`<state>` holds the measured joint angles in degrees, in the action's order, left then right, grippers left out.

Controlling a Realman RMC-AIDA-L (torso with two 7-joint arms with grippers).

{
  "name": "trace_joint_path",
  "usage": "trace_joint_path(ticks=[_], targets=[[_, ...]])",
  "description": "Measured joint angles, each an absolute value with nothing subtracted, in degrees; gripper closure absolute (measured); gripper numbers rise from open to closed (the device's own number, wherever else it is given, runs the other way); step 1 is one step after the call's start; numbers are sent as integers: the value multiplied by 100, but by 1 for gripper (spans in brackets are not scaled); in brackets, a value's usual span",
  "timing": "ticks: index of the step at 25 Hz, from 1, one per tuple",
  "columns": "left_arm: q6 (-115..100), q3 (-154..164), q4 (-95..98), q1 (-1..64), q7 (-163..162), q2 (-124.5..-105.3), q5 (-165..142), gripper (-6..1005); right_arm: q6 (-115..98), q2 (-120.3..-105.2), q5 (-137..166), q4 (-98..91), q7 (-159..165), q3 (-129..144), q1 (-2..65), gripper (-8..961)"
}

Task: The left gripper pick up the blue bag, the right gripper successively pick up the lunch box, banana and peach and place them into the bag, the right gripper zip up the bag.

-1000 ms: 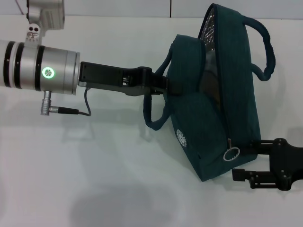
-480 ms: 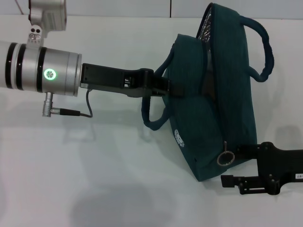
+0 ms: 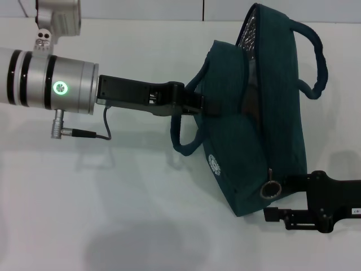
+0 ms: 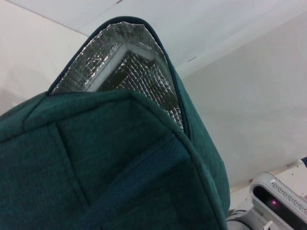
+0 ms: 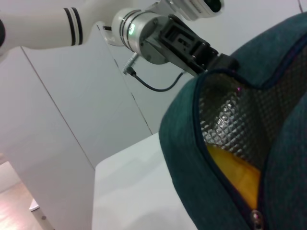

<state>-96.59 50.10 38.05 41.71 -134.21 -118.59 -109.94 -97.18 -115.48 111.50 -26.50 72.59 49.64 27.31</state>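
Observation:
The blue bag (image 3: 265, 130) stands on the white table, held at its front panel by my left gripper (image 3: 206, 106), which is shut on it. The top is partly open and shows silver lining (image 3: 248, 28). The zip's ring pull (image 3: 269, 189) hangs at the bag's lower near corner. My right gripper (image 3: 275, 197) is open, its upper finger beside the ring. In the right wrist view the bag (image 5: 192, 158) holds something yellow (image 5: 235, 175), with the zip slider (image 5: 256, 218) at the end of the opening. The lunch box, banana and peach cannot be told apart.
The white table (image 3: 113, 214) spreads under and to the left of the bag. The bag's two handles (image 3: 318, 56) loop out to the right and left. The left wrist view shows the bag's lining (image 4: 124, 67) and part of the right arm (image 4: 280, 201).
My right gripper has moved left, up to the bag's lower corner, beside the ring pull. The bag swayed slightly. The left arm has held still.

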Motion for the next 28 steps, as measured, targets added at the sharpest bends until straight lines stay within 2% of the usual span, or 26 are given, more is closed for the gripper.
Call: trace_joint_path(ticks=[4, 10, 15, 21, 28], targets=[[-9666, 5010, 3805, 4173, -13421, -11861, -10994, 900, -9579, -11548, 11130, -2650, 7257, 4920, 2696, 299], [-9669, 5010, 3805, 4175, -13421, -11873, -10995, 900, -9385, -11540, 10946, -2650, 7251, 4902, 2638, 525], [-9668, 5010, 3805, 4174, -13421, -11874, -10996, 900, -9360, -11543, 10935, -2652, 7238, 4905, 2627, 757], [-9668, 5010, 3805, 4181, -13421, -11869, -10996, 900, -9352, -11544, 10932, -2655, 7233, 4904, 2594, 939], [-9655, 4985, 3805, 4196, -13420, -11847, -10996, 899, -9430, -11518, 10917, -2732, 7203, 4570, 2394, 941]])
